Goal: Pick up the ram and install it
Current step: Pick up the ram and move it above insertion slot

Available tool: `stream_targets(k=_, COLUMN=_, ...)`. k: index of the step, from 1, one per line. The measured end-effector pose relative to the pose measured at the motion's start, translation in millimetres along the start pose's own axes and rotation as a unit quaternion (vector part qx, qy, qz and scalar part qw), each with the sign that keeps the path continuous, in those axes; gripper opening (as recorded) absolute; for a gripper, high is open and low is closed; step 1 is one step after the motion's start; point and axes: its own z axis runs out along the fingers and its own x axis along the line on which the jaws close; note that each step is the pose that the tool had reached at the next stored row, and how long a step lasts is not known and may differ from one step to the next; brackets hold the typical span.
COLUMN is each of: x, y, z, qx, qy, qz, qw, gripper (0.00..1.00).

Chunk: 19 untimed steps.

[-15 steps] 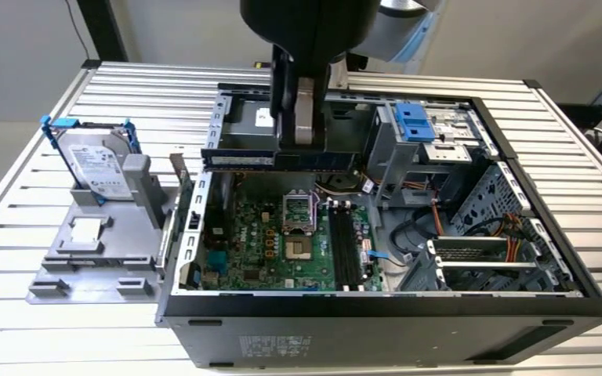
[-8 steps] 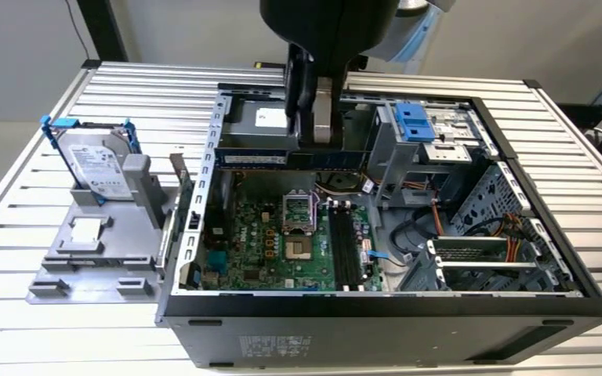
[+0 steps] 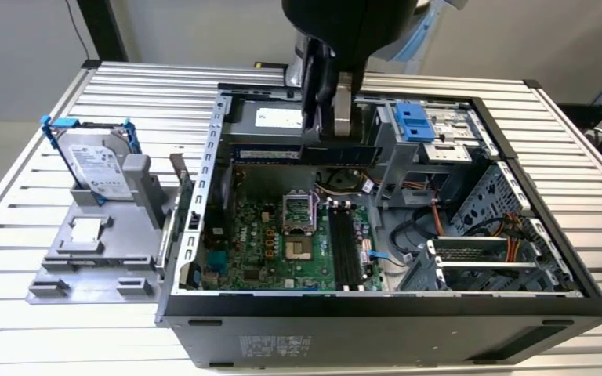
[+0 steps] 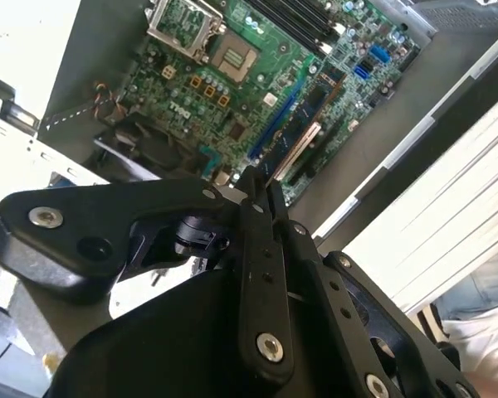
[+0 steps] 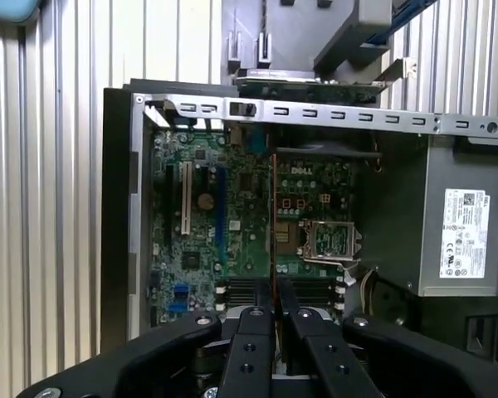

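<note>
My gripper (image 3: 328, 139) hangs over the back half of the open computer case, shut on the ram (image 3: 264, 153). The ram is a long dark stick held level and on edge, above the green motherboard (image 3: 264, 251). In the second wrist view the ram (image 4: 303, 133) runs out from between the closed black fingers (image 4: 251, 217) towards the board. In the first wrist view the ram (image 5: 274, 232) shows as a thin edge-on line leaving the gripper (image 5: 275, 308). The black memory slots (image 3: 345, 249) lie nearer the case's front, below the held ram.
A silver hard drive (image 3: 98, 163) in a blue-tipped bracket stands on a grey fixture (image 3: 81, 262) at the exterior view's left. Inside the case are the power supply (image 5: 461, 232), a blue-latched drive bay (image 3: 414, 121), cables and a metal cage (image 3: 479, 258). The case rests on a slatted metal table (image 3: 29, 337).
</note>
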Motion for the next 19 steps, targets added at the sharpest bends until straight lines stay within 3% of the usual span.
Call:
stream_targets(k=7, x=-18.6, y=-8.2, z=3.9, qx=0.0000, qy=0.0000, qz=0.000, qw=1.00000, gripper=0.00)
stream_targets(k=19, x=-40.6, y=-39.4, z=12.2, qx=0.0000, qy=-0.0001, qz=0.000, qw=1.00000, gripper=0.00)
